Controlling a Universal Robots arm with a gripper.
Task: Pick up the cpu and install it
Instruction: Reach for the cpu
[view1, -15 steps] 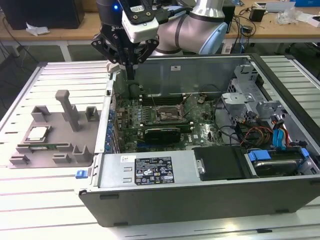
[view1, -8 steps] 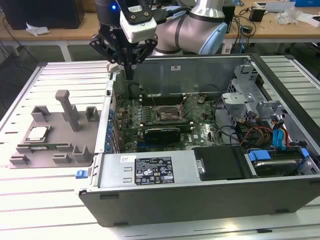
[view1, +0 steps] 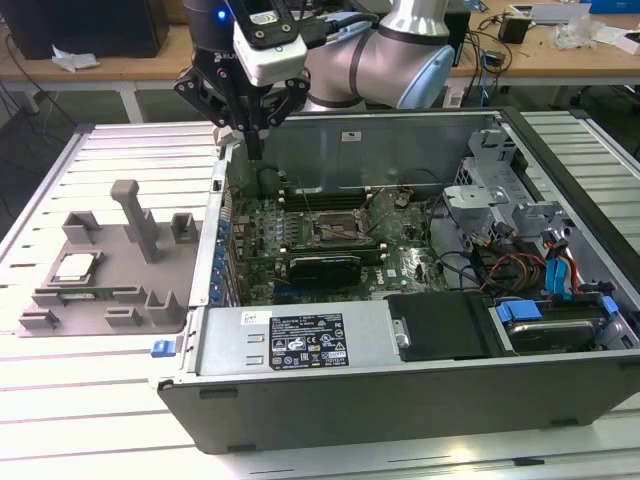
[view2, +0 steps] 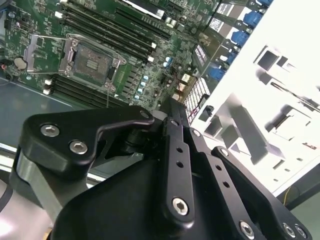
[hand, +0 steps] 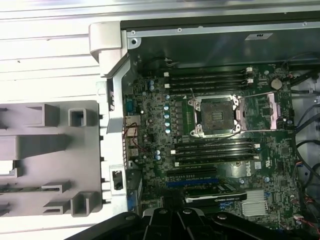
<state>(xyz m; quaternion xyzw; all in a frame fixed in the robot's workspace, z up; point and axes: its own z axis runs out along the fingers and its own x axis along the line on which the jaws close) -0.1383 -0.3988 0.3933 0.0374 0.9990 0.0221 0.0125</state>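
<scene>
The cpu (view1: 75, 266), a small silver-grey square chip, lies flat in the grey fixture tray (view1: 140, 290) at the exterior view's left, outside the computer case. My gripper (view1: 251, 145) hangs high over the case's back left corner, well apart from the cpu, its black fingers (view2: 172, 112) drawn together with nothing between them. On the green motherboard (view1: 400, 265) the dark socket frame (view1: 335, 228) stands open, its pin field (hand: 216, 116) bare and its load plate (hand: 272, 110) flipped aside. In the second wrist view the socket (view2: 92, 62) lies beyond the fingers.
The open case (view1: 300, 345) has a raised metal wall (hand: 112, 90) between tray and motherboard. Memory slots (hand: 212, 80) flank the socket. A tall post (view1: 135, 215) rises from the tray. Drive bay and cables (view1: 540, 270) fill the case's right part.
</scene>
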